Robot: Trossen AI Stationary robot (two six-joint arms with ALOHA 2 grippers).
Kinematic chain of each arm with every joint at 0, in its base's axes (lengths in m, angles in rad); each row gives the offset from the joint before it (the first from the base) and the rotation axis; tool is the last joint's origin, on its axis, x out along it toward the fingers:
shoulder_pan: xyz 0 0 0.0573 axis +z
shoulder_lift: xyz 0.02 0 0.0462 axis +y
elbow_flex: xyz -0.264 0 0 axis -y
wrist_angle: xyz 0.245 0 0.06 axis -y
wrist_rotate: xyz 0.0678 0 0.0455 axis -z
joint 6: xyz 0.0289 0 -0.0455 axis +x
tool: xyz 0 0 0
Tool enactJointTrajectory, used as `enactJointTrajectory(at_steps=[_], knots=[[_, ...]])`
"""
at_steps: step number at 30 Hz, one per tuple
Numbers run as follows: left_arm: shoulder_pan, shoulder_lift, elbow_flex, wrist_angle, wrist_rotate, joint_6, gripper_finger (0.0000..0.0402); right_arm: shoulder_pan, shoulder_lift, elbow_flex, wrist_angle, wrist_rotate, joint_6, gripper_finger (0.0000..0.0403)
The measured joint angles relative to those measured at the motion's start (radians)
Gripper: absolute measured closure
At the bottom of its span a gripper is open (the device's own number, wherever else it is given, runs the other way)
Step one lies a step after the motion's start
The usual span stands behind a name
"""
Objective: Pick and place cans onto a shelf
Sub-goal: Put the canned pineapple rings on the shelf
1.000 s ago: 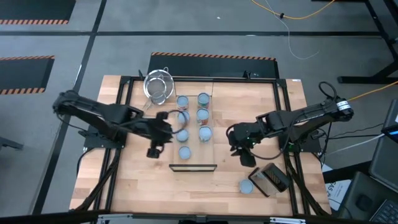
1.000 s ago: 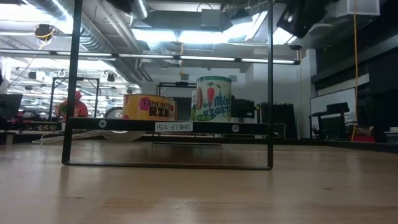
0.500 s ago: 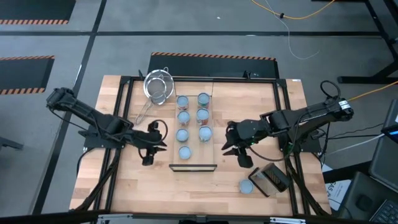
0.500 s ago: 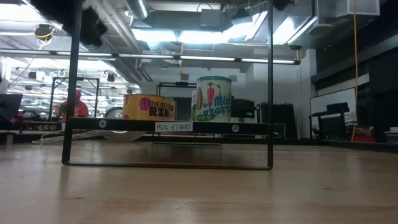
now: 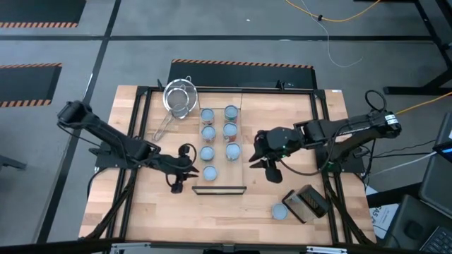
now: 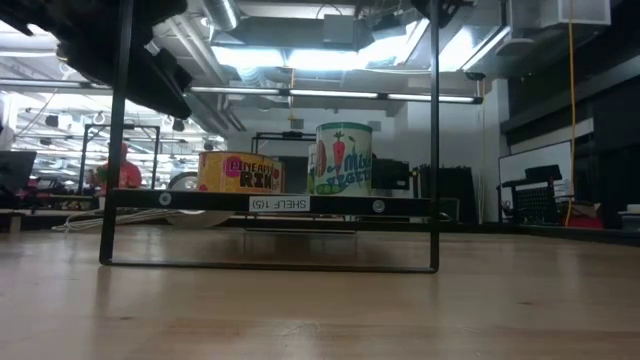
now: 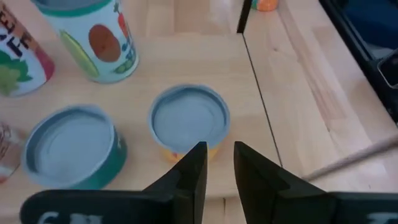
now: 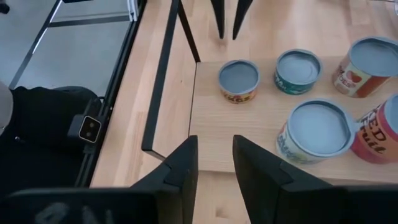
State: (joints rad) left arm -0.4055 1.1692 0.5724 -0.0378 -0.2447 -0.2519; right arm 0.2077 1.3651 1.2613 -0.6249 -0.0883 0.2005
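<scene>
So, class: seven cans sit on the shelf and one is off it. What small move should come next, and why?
Probably the left gripper should move right to the nearest can on the shelf; the lone can sits on the table beside the dark box, off the shelf. That gripper holds nothing and is the nearer one; the right gripper hovers at the shelf's other side, also holding nothing.

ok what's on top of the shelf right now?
Seven cans stand on the shelf in two rows. An eighth can sits off it on the table. Their labels can't be seen from above.

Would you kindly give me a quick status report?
Left claw and right claw empty, flanking shelf. Seven cans shelved; one can left. Path clear.
</scene>
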Motion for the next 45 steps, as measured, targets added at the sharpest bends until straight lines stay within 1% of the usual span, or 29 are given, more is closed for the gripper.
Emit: enactJointTrajectory(at_steps=[3, 8, 16, 20, 29, 36, 40, 45], knots=[[0.015, 0.043, 0.0, 0.041, 0.003, 0.025, 0.032, 0.0, 0.0, 0.0, 0.0, 0.0, 0.0, 0.0297], [0.035, 0.095, 0.0, 0.067, 0.088, 0.096, 0.0299, 0.0, 0.0, 0.0, 0.0, -0.001, 0.005, 0.0297], [0.036, 0.122, 0.0, 0.12, 0.097, 0.373, 0.0297, 0.0, 0.0, 0.0, 0.0, -0.002, 0.007, 0.0297], [0.037, 0.122, 0.0, 0.13, 0.085, 0.466, 0.0298, 0.0, 0.001, 0.0, 0.0, -0.002, 0.007, 0.0297], [0.037, 0.151, 0.001, 0.169, 0.083, 0.551, 0.0298, 0.0, 0.001, 0.0, -0.001, -0.002, 0.006, 0.0297], [0.045, 0.2, 0.001, 0.172, 0.079, 0.554, 0.0298, 0.0, 0.001, 0.0, -0.001, -0.002, 0.006, 0.0297], [0.058, 0.209, 0.001, 0.173, 0.079, 0.554, 0.0299, 0.0, 0.001, 0.0, 0.0, -0.002, 0.007, 0.0297], [0.074, 0.208, 0.001, 0.173, 0.105, 0.553, 0.0311, 0.0, 0.001, 0.0, -0.001, -0.002, 0.007, 0.0297]])
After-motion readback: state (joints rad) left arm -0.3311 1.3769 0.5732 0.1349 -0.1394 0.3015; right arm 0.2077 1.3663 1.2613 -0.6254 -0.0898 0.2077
